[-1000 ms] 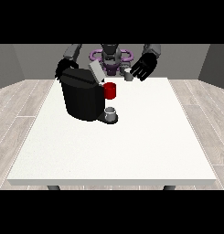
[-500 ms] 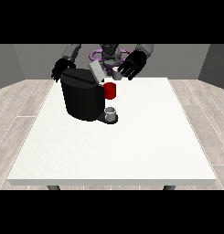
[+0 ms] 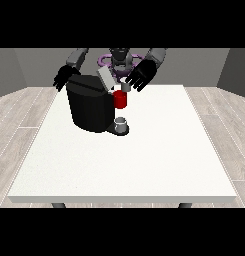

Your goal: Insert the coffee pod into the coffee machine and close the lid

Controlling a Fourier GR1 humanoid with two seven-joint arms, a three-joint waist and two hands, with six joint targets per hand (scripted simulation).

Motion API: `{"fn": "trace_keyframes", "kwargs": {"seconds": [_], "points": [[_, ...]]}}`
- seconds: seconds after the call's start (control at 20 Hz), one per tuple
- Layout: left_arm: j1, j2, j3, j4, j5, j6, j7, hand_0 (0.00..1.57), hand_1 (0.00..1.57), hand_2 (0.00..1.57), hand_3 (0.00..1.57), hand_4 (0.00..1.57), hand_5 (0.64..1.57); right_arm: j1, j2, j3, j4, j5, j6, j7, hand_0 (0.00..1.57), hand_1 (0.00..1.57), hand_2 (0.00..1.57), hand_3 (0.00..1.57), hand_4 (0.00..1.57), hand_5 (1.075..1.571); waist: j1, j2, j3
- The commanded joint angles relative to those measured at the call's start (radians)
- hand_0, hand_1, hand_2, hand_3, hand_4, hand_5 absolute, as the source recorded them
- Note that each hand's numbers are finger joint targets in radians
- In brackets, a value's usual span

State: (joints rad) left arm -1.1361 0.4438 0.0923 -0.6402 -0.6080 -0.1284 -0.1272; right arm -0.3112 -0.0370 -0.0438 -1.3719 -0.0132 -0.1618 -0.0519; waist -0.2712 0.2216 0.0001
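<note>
Black coffee machine (image 3: 91, 107) sits upper left of centre on the white table (image 3: 144, 160); its grey lid (image 3: 106, 78) is tilted up, open. Red front part (image 3: 121, 100) faces the camera, small grey cup (image 3: 122, 122) on the tray below. Grey coffee pod (image 3: 126, 86) just above the red part, held in the fingers of the hand at the view's right (image 3: 142, 76). Hand at the view's left (image 3: 64, 77) behind the machine's upper left corner; fingers spread apart, hanging down.

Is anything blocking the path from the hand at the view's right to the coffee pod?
Nothing visible does. The hand at the view's right holds the small grey coffee pod in the air, above the red part of the coffee machine with its raised lid.
</note>
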Motion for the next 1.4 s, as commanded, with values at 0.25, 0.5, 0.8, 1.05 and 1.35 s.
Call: {"fn": "trace_keyframes", "kwargs": {"seconds": [0.25, 0.5, 0.8, 1.05, 1.35], "points": [[-0.029, 0.006, 0.014, 0.015, -0.004, -0.02, -0.012, 1.26, 1.26, 1.3, 1.21, 0.51, 1.571, -0.029, -0.026, -0.024, -0.008, -0.028, 0.024, 0.027, 0.0, 0.0, 0.0, 0.0, 0.5, 1.571, -0.009, 0.026, 0.0], [-0.052, -0.019, 0.002, 0.005, -0.02, -0.016, 0.011, 1.18, 1.18, 1.26, 1.19, 0.5, 1.571, -0.002, 0.019, -0.008, 0.021, -0.009, -0.007, -0.045, 0.0, 0.0, 0.0, 0.0, 0.51, 1.571, -0.001, 0.027, 0.0003], [-0.041, -0.04, -0.003, 0.021, -0.04, 0.01, 0.009, 1.19, 1.19, 1.27, 1.2, 0.51, 1.571, -0.053, 0.002, -0.01, -0.006, -0.003, -0.023, 0.03, 0.0, 0.0, 0.0, 0.0, 0.5, 1.571, -0.005, 0.034, 0.0], [0.002, -0.044, 0.0, 0.033, -0.049, 0.027, 0.011, 1.21, 1.21, 1.26, 1.19, 0.49, 1.571, -0.011, -0.018, -0.029, -0.013, -0.045, 0.026, 0.022, 0.0, 0.0, 0.0, 0.0, 0.45, 1.571, -0.015, 0.021, 0.0], [-0.041, -0.006, 0.023, 0.05, -0.035, -0.034, 0.01, 1.22, 1.22, 1.27, 1.17, 0.48, 1.571, -0.03, -0.002, -0.014, -0.026, -0.031, 0.003, 0.034, 0.0, 0.0, 0.0, 0.0, 0.45, 1.571, -0.023, 0.04, -0.0001]]}}
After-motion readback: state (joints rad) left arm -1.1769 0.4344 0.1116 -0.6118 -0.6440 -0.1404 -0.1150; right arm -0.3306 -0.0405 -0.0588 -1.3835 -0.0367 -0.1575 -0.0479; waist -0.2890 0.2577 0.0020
